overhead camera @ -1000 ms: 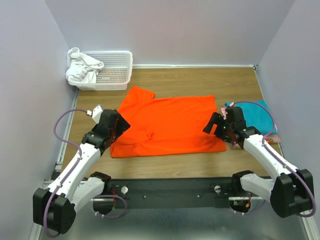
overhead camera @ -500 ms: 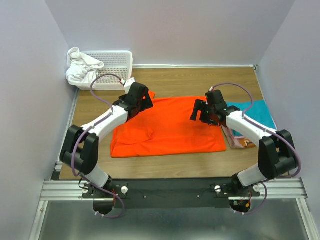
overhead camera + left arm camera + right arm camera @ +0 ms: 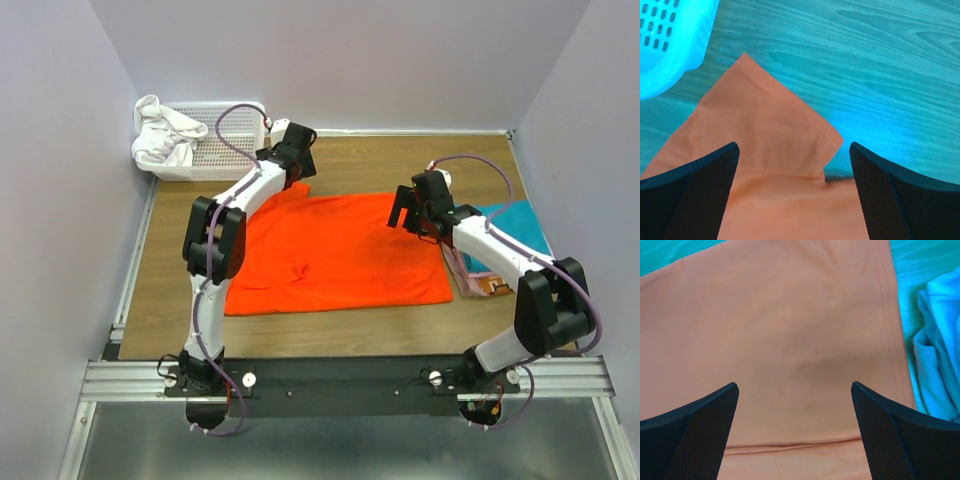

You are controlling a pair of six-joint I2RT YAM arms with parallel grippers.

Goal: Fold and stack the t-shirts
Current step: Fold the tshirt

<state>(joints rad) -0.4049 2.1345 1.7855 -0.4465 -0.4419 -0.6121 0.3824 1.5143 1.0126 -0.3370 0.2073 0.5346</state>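
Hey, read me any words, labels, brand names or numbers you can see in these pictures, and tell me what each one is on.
No text can be read in any view.
orange t-shirt: plain, with no print or tag showing.
patterned cloth under the edge of the teal t-shirt: has some markings, too small to read.
white basket: no lettering visible.

**Orange t-shirt spread flat, folded shirts beside it**

We see a bright orange t-shirt (image 3: 340, 255) lying open and flat, hem to the right. One sleeve (image 3: 765, 135) points out at its far left corner. Just beside the hem lies a folded teal shirt (image 3: 518, 222), with a patterned shirt (image 3: 488, 287) showing at its near edge.
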